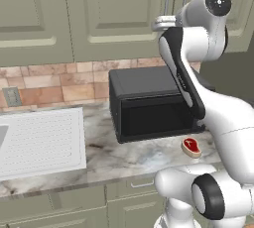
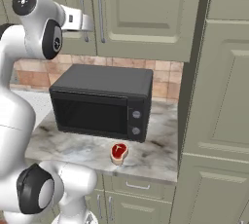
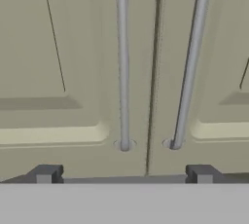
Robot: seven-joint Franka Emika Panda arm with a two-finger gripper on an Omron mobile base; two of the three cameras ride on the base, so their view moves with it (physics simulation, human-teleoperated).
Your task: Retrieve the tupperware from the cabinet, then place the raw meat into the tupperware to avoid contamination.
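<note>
Soft, even rendered light; faint shadows, mild blur.

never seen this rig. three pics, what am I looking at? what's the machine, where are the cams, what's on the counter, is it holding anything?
It is a rendered kitchen with a white robot arm on a driving base. Two pictures come from cameras on the base, behind the arm to its left and right. The third looks along the gripper at the cabinet, whose doors are closed, with two bar handles ahead. The jaws stand open and hold nothing. On the marble counter sit a black microwave and, in front of it, the raw meat. A white drainboard lies to the left.
</note>
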